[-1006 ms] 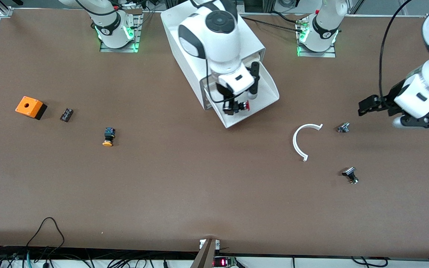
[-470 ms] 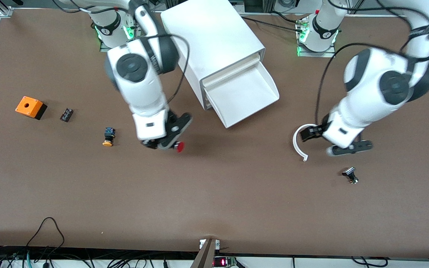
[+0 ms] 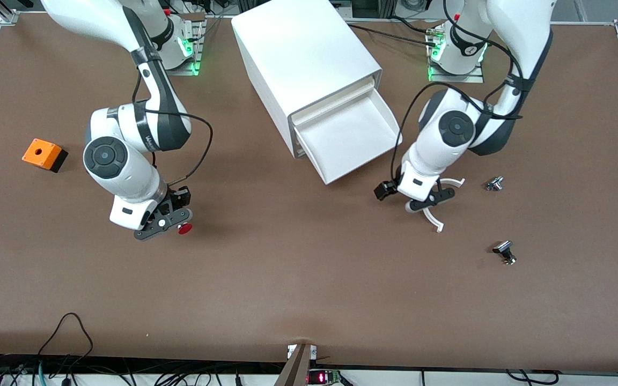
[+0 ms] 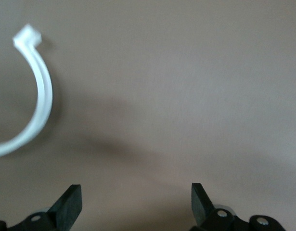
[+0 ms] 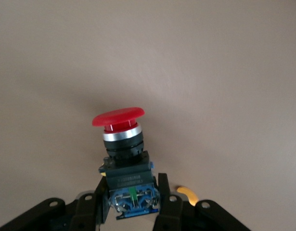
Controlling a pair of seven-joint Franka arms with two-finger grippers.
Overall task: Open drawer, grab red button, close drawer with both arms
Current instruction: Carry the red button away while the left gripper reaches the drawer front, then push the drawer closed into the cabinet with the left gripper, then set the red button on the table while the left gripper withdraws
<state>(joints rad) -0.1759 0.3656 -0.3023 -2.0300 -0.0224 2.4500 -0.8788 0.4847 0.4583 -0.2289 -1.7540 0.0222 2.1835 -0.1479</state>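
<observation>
The drawer (image 3: 349, 140) served as the landmark. It stood pulled out of the white cabinet (image 3: 303, 59), its tray bare as far as the front view showed, so the opening step looked done. The grab looked done as well: the right end effector (image 3: 165, 218) was clenched on the dark body of the button (image 3: 184, 229), whose red cap stuck out past the fingers. It hung well above bare desk (image 3: 309, 289), nearer to the front camera than the drawer and well toward the right arm's end. The right wrist view showed the same grip, the body pinched between the two fingers and the cap (image 5: 118, 117) clear above the brown surface. A sliver of yellow showed by one finger there; what it was could not be told.

What was left, by my judgement, was the closing. The left end effector (image 3: 415, 196) hung released, jaws spread wide, over the white curved strip (image 3: 432, 217), just off the drawer's front corner toward the left arm's end, nothing in it.

The desk was a plain brown sheet. Nearest the camera lay a small metal part (image 3: 504, 251), then another metal part (image 3: 495, 184). An orange box (image 3: 42, 153) sat toward the right arm's end. Cables (image 3: 67, 332) trailed along the near edge.
</observation>
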